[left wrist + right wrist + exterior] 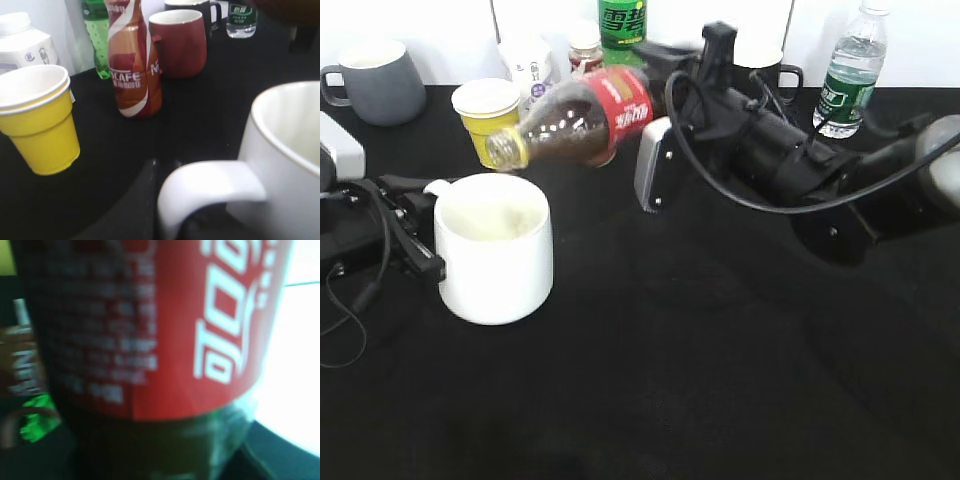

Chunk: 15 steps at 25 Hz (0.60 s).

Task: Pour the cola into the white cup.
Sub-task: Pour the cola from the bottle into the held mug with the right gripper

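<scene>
— Red label first: what has the right gripper got?

— It is clamped on the cola bottle at the base end. I see the bottle lying nearly on its side in the air, open mouth to the left and tipped slightly down, just above the far rim of the white cup. Dark liquid sits along the lower side of the bottle. My right wrist camera shows label and dark bottle wall filling most of the picture, so I cannot read the finger spacing there.

— Right arm pose?

— Stretched in low from the right across the black table, wrist rolled so the bottle is close to level.

— And the left gripper?

— It sits at the cup's handle, on the cup's left side. In the left wrist picture a dark finger lies just beside the white loop; it is pinching the handle. Left arm lies low along the table edge.

— Cup condition?

— Held up off the table, slightly tilted; I see a pale interior and cannot make out any dark liquid in it.

— Surroundings?

— Yellow cup behind the bottle mouth, grey mug far left, brown coffee bottle, green bottle, water bottle far right.
</scene>
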{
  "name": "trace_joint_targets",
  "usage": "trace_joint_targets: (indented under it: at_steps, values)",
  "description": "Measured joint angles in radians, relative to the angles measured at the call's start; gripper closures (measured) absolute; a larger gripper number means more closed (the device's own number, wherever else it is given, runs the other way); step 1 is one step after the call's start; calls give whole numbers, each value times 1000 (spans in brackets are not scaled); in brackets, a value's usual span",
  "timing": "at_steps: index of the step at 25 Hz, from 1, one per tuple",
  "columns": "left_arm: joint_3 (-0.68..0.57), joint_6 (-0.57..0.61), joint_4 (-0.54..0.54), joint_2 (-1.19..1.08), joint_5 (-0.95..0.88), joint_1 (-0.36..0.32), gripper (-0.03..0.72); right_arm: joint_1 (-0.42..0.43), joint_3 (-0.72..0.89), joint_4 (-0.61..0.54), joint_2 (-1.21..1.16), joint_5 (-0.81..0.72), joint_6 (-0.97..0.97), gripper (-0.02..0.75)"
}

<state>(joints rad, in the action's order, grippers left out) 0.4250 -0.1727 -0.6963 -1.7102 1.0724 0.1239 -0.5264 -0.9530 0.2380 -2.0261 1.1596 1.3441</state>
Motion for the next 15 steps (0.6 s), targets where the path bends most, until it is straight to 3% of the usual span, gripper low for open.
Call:
trace_joint_targets:
  at_steps: [15]
  values:
    - [0,6,0,0,59,0,639,0,-6,8,16,1,90,340]
